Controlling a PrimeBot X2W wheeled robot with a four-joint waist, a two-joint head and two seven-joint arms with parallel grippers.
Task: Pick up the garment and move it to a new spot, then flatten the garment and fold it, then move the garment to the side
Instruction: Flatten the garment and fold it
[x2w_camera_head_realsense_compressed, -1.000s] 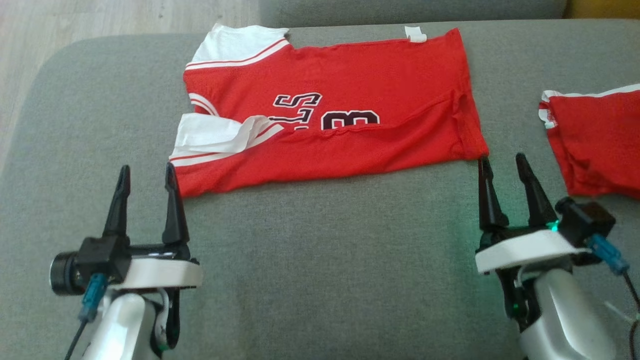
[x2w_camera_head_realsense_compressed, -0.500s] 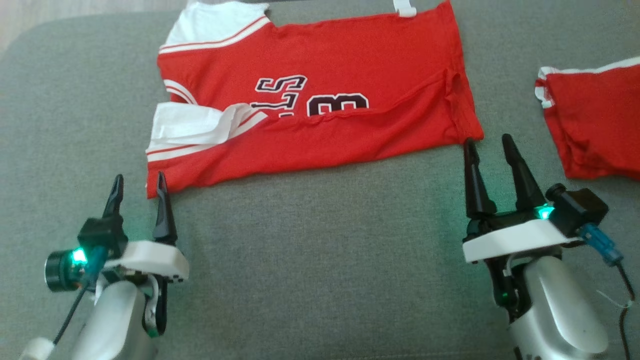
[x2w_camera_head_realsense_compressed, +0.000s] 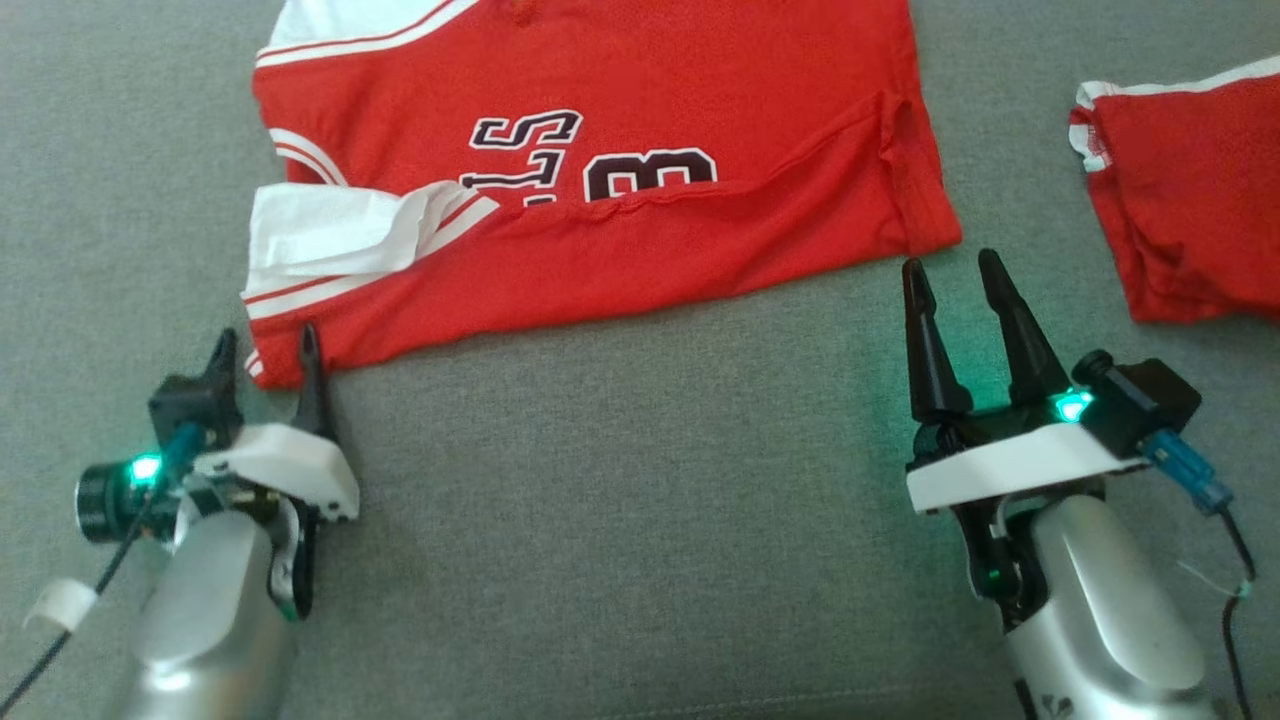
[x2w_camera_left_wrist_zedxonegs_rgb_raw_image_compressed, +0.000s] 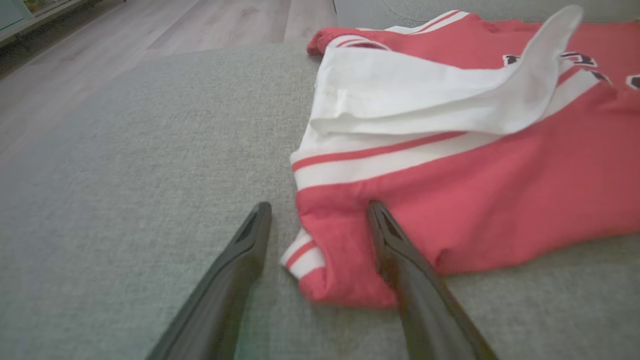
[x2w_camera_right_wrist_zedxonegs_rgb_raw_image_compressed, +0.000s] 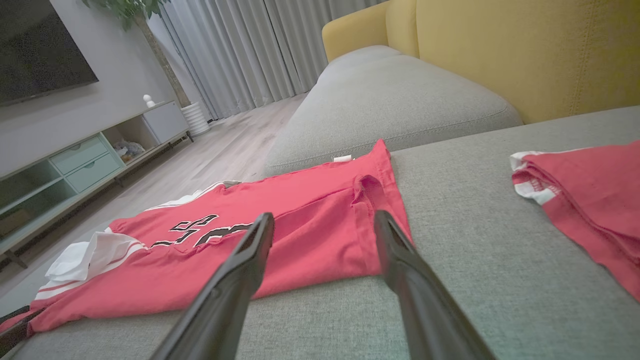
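The garment (x2w_camera_head_realsense_compressed: 640, 230), a red jersey with white striped sleeves and dark outlined lettering, lies spread flat on the grey sofa cushion (x2w_camera_head_realsense_compressed: 620, 520), toward its far side. Its near long edge is folded up over the chest, half covering the print. One white sleeve lies doubled back on top.

left fingers (x2w_camera_head_realsense_compressed: 312, 385) apart, right fingers (x2w_camera_head_realsense_compressed: 925, 345) apart, both pointing forward
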